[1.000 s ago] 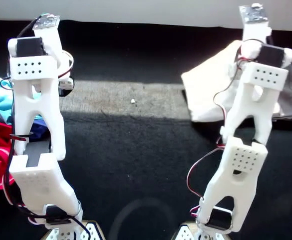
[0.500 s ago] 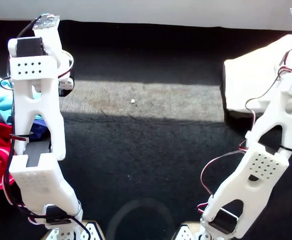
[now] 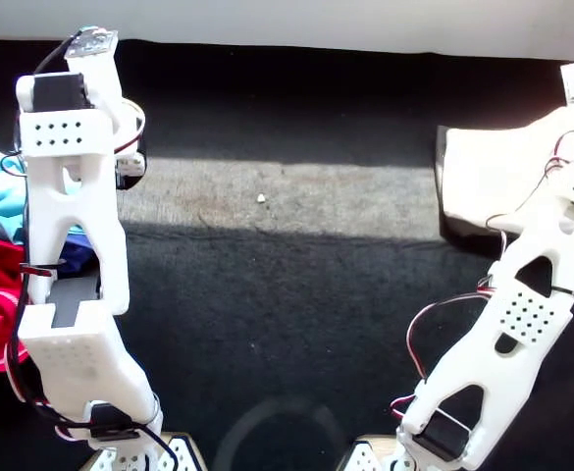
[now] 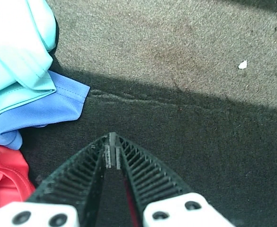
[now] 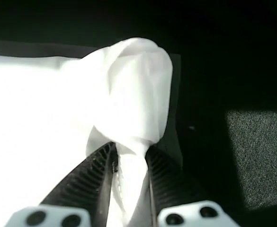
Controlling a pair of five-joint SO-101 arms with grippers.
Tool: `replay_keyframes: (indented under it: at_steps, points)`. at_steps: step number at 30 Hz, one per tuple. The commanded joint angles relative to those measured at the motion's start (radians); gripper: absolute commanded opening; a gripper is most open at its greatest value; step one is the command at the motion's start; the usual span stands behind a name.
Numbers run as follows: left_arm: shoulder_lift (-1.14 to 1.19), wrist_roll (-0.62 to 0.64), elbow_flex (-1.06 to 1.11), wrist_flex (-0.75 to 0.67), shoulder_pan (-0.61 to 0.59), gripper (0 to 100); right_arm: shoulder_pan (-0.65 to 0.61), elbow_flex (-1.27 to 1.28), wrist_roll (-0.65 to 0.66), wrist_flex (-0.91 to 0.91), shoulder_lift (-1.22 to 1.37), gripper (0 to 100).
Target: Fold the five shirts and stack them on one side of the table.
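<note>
My right claw (image 5: 131,153) is clenched on a bunched fold of the white shirt (image 5: 129,90), which puffs up just past my fingertips. In the high view the white shirt (image 3: 493,182) lies at the upper right of the frame, against the right edge of the black tabletop (image 3: 296,324). A second ago it sat closer to the middle, so my right arm (image 3: 522,324) has swung outward and dragged it to the right. Over the last half second it only settled a little lower. A strip of grey cloth (image 5: 176,118) shows under the shirt's edge.

My left claw (image 4: 112,146) is closed on nothing and hangs over bare tabletop. My left arm (image 3: 71,216) has not moved across the frames. At the left edge the turquoise shirt (image 4: 15,42), the blue shirt (image 4: 43,106) and the red shirt (image 4: 3,182) lie heaped, unfolded, where they were before. A small white speck (image 3: 261,198) rests in the sunlit band.
</note>
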Motion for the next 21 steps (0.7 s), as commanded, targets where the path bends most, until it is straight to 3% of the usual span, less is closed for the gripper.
replay_keyframes:
  at_steps: [1, 8, 14, 17, 20, 21]
  points:
    - [-0.031, -0.003, -0.002, 0.009, -0.007, 1, 0.025, -0.001, 0.009, -0.024, -0.015, 3.4]
    - [-0.031, -0.003, -0.002, 0.009, -0.007, 1, 0.025, -0.013, -0.068, -0.028, -0.025, 30.3]
    - [-0.031, -0.003, -0.002, 0.009, -0.007, 1, 0.021, -0.14, -0.256, -0.022, -0.041, 32.5]
    - [-0.031, -0.003, -0.002, 0.009, -0.007, 1, 0.008, -0.163, -0.241, 0.01, -0.033, 25.8]
    - [-0.033, -0.003, -0.002, 0.009, -0.021, 1, -0.008, -0.124, -0.15, 0.048, -0.03, 0.9]
    - [-0.033, -0.003, -0.002, 0.009, -0.03, 1, -0.012, -0.104, -0.137, 0.047, -0.03, 0.5]
